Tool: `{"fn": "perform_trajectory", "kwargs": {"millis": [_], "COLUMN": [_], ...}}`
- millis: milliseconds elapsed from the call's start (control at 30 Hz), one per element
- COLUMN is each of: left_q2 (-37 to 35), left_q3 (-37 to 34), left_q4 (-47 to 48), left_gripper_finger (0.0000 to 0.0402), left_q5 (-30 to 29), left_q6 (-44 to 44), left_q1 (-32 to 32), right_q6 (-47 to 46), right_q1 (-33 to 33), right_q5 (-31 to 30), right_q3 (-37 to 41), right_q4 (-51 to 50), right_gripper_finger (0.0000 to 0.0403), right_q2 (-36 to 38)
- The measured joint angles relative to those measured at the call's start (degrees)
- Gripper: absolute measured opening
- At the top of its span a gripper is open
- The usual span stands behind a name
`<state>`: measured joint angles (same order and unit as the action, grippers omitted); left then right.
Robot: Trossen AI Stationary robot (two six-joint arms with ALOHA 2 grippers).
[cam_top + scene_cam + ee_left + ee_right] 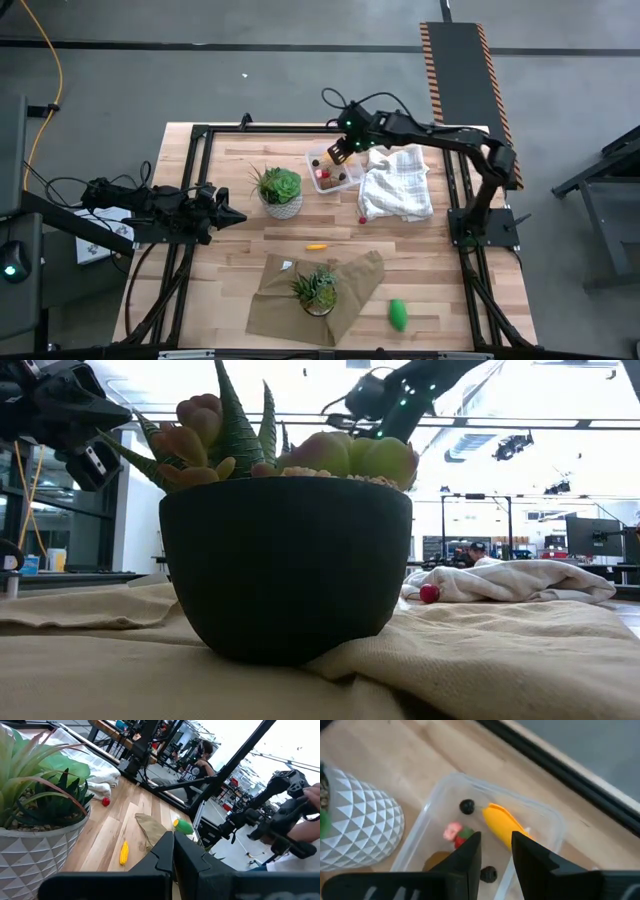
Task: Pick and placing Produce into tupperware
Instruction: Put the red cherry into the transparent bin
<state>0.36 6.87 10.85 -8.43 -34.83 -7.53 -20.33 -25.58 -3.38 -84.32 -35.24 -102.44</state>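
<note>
The clear tupperware (pixel 547 822) stands at the table's far middle (pixel 334 170). In it lie a yellow oblong piece (pixel 504 822), a red berry (pixel 456 832) and two tiny dark balls (pixel 466 807). My right gripper (pixel 496 855) hangs open just above it (pixel 337 153), slanting down, with nothing between its fingers. A yellow piece (pixel 316 246), a red berry (pixel 362 220) and a green piece (pixel 398 314) lie loose on the table. My left gripper (pixel 228 215) waits shut at the left, level above the table.
A white cloth (pixel 397 182) lies bunched right of the tupperware. A leafy plant in a white faceted pot (pixel 280 192) stands to its left. A dark pot with a plant (pixel 318 290) sits on a brown cloth (pixel 345 300) near the front edge.
</note>
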Motion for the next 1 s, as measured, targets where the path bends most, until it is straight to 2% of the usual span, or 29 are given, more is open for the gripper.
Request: {"fn": "perform_trajectory", "kwargs": {"millis": [133,333,500,733,1000], "left_q2": [0.0,0.0,0.0,0.0,0.0], "left_q3": [0.0,0.0,0.0,0.0,0.0], "left_q4": [0.0,0.0,0.0,0.0,0.0], "left_gripper_finger": [0.0001,0.0001,0.0001,0.0001,0.0001], "left_q5": [0.0,0.0,0.0,0.0,0.0], "left_q6": [0.0,0.0,0.0,0.0,0.0], "left_q1": [0.0,0.0,0.0,0.0,0.0], "right_q6": [-4.0,-12.9,-18.6,-26.0,-33.2], "right_q1": [1.4,5.3,10.2,19.6,30.1], "right_q5": [-3.6,-9.5,-16.7,-29.3,-38.9], "right_q3": [5.8,18.9,26.3,33.8,37.8], "right_q4": [4.2,12.7,13.8,16.4,16.3], "right_gripper_finger": [0.0099,0.0099,0.0099,0.0099,0.0099], "right_q2": [4.8,13.5,20.4,27.1,28.6]}}
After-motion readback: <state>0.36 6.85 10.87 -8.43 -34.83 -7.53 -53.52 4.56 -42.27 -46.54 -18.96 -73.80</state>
